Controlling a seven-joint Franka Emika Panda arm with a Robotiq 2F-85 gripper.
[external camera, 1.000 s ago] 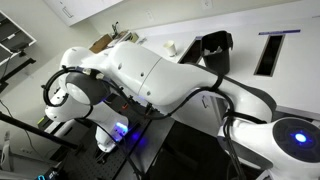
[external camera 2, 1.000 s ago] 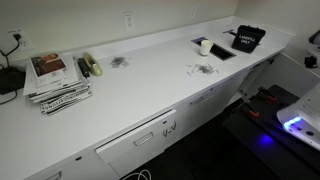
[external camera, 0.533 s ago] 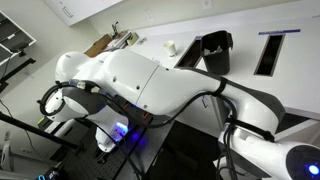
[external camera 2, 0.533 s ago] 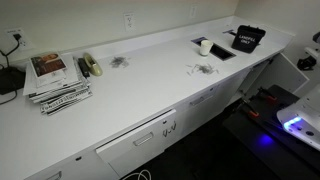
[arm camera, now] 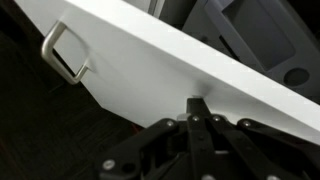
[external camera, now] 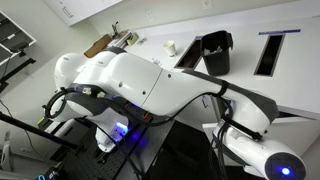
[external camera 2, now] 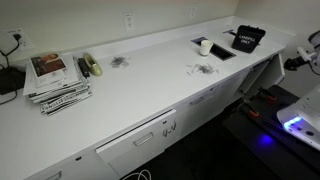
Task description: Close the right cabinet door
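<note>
In the wrist view the right cabinet door [arm camera: 150, 70] is a flat white panel that runs slantwise across the frame, with a thin metal loop handle [arm camera: 66, 55] near its left edge. My gripper [arm camera: 197, 103] is shut, its two fingers pressed together, and the tips touch the door's white face well to the right of the handle. It holds nothing. In an exterior view only part of my arm [external camera 2: 306, 56] shows, at the right end of the counter. There the door itself is hard to make out.
A long white counter [external camera 2: 150, 85] carries a stack of magazines [external camera 2: 55, 80], a cup [external camera 2: 205, 46] and a black bin [external camera 2: 248, 38]. White drawer fronts [external camera 2: 140, 138] sit below it. In an exterior view my arm's body [external camera: 150, 85] fills the foreground. Dark floor lies under the door.
My arm has swung: its white links have shifted across the near exterior view, and the wrist end at the counter's right end has come lower and nearer the cabinets.
</note>
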